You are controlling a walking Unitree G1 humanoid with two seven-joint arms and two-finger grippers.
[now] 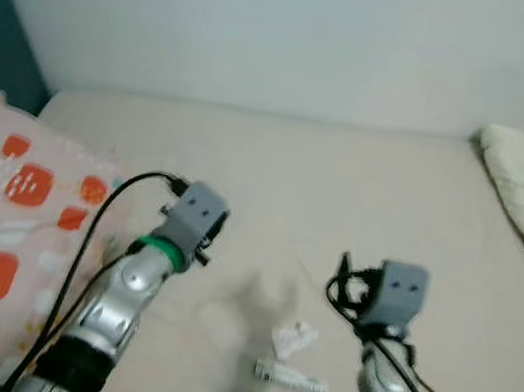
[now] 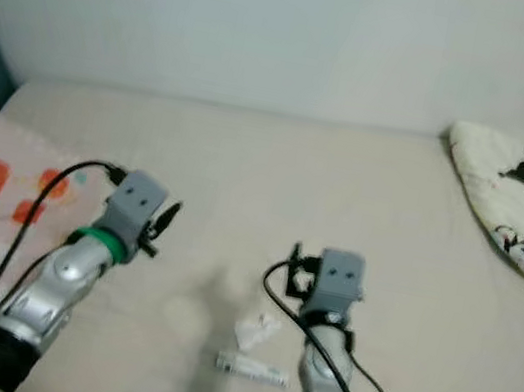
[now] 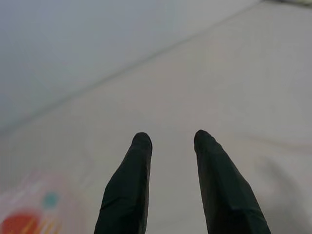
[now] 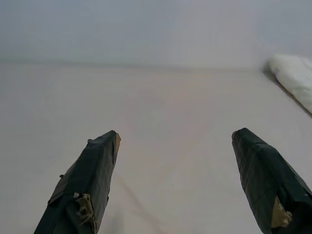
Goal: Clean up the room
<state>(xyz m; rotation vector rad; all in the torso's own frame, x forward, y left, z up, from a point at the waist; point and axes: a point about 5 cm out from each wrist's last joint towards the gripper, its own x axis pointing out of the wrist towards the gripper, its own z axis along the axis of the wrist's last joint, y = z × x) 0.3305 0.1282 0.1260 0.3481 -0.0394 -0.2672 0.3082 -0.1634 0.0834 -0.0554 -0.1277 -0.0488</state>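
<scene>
Jaws spread wide on the right gripper (image 4: 175,141) and narrowly on the left gripper (image 3: 170,139), both hover over the beige bed sheet (image 1: 344,190) where a small crumpled white wrapper (image 1: 294,339) lies between the arms, probably light, flimsy, best pinched mid-crumple.

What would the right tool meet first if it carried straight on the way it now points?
Probably the bare bed sheet, and beyond that the wall. The right tool is open, and nothing lies between its fingers in the wrist view. Depth is hard to judge. The pillow sits off to one side.
</scene>
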